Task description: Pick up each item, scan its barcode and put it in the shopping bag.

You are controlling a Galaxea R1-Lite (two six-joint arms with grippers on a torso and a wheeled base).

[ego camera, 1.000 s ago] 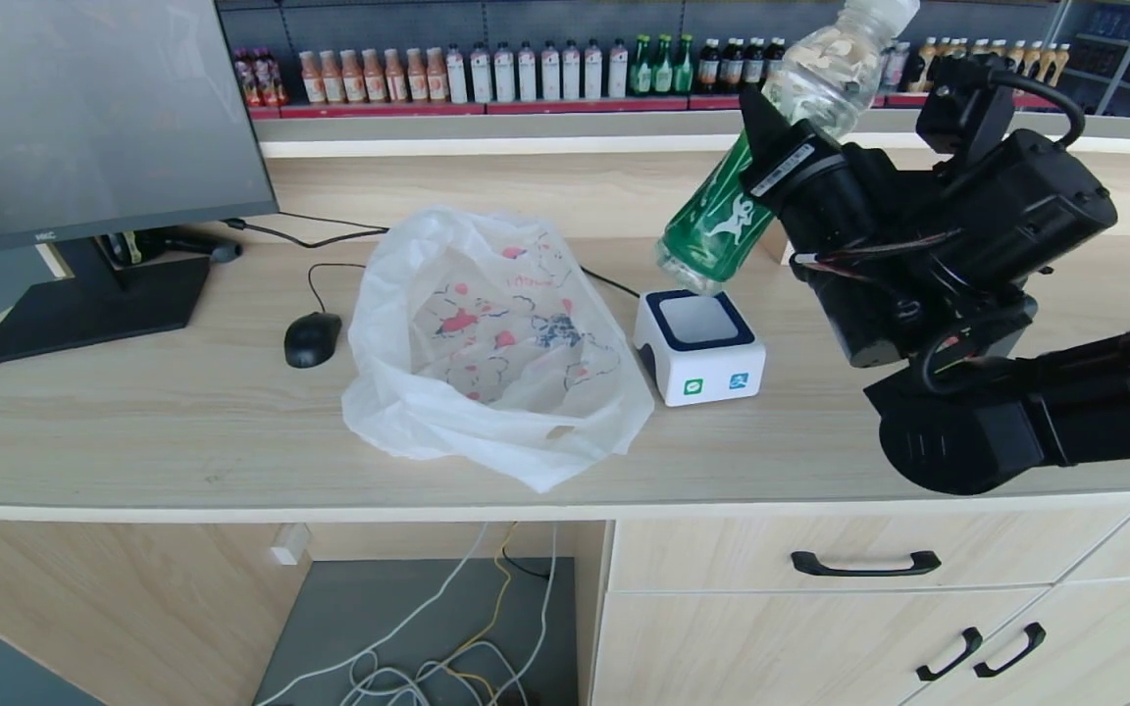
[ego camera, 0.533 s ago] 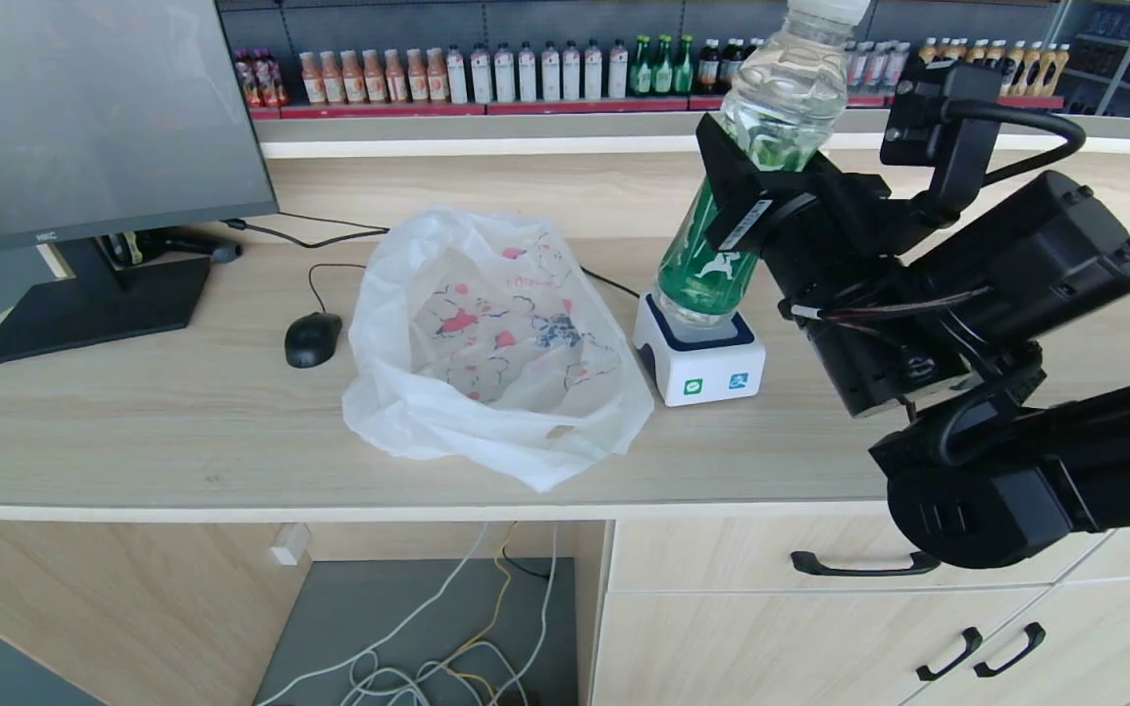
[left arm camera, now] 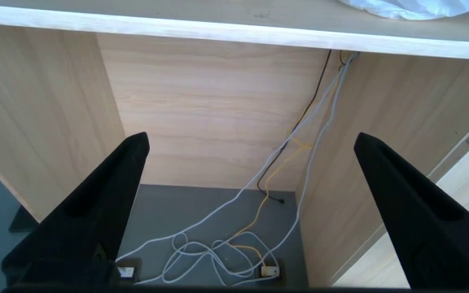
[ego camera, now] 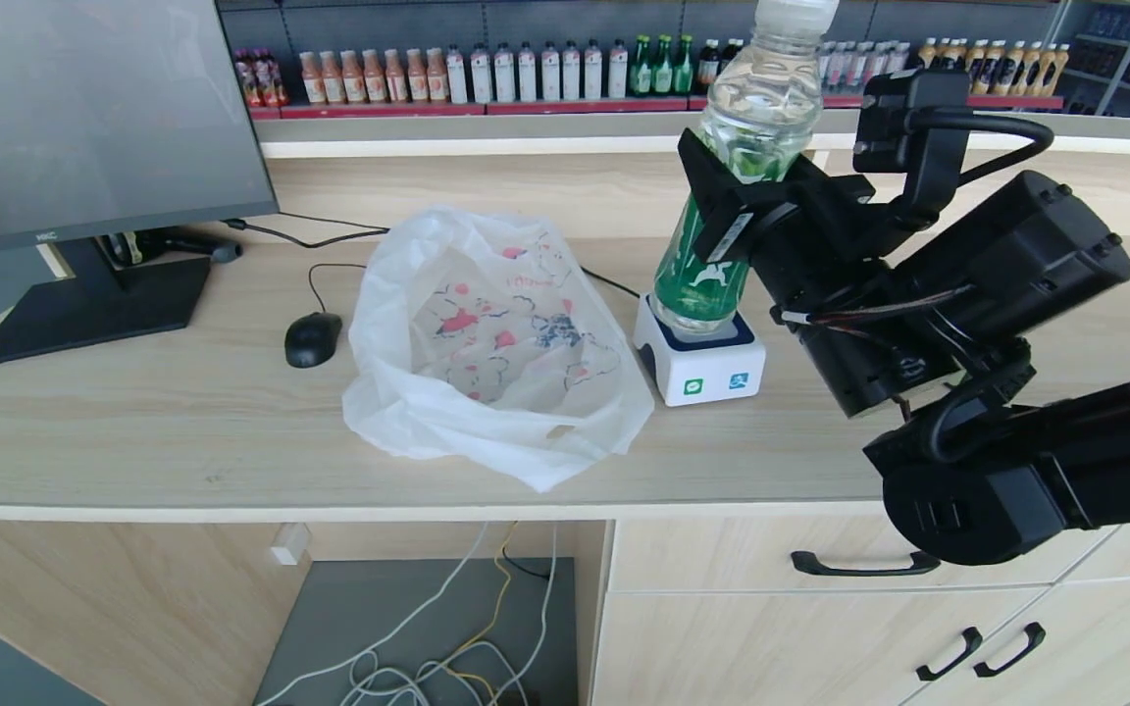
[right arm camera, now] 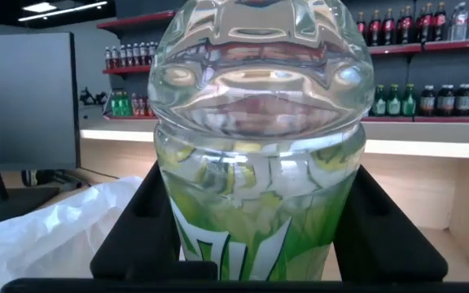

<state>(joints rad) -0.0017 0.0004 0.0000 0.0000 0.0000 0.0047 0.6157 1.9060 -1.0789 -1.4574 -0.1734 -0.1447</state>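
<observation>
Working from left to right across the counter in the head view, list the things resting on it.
monitor → mouse → shopping bag → scanner

No print is legible; scanner (ego camera: 712,378) front bears 2 small icons.

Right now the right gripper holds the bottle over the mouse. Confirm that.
Not right. The right gripper holds the bottle over the scanner, not the mouse, as the head view shows.
</observation>
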